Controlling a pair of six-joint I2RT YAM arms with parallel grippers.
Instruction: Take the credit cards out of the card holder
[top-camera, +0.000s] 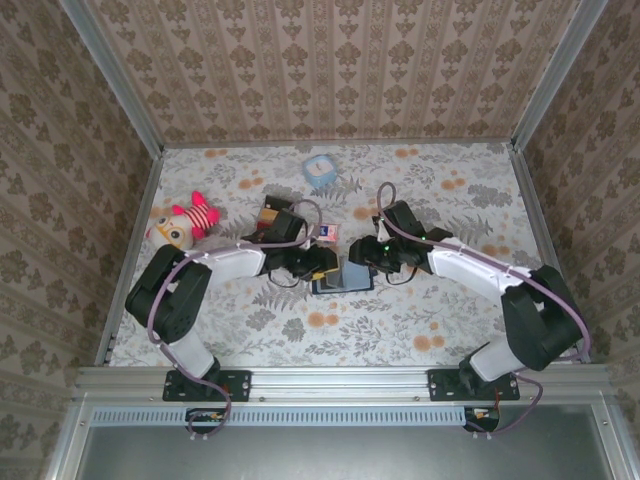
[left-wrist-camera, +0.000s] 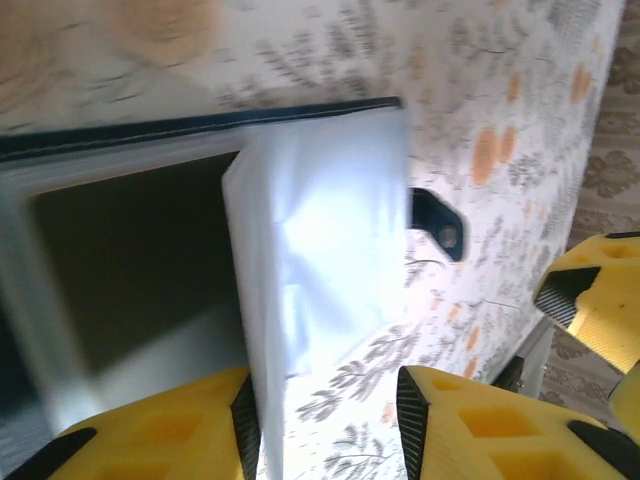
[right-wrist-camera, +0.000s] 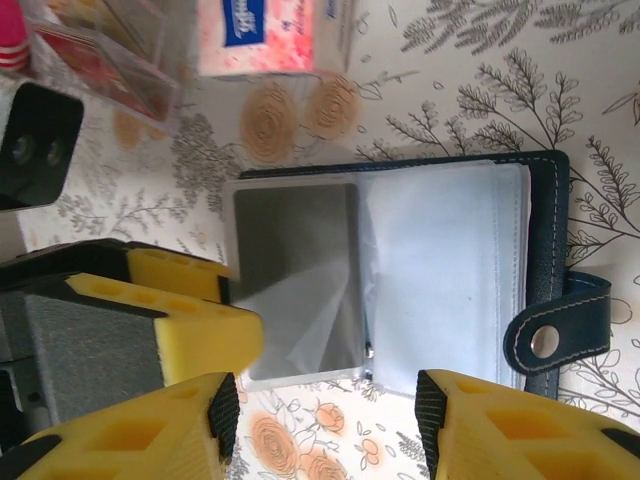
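Card holder (right-wrist-camera: 440, 270) lies spread between open left pincer (left-wrist-camera: 322, 400) and open right pincer (right-wrist-camera: 325, 400).

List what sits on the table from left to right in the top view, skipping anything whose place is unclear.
plush toy → red-and-tan box → card holder

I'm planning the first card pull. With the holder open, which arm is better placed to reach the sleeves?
Probably the right. The right gripper hangs open over the card holder's edge, sleeves below its jaws. The left gripper, open too, sits at its left side, better for steadying it.
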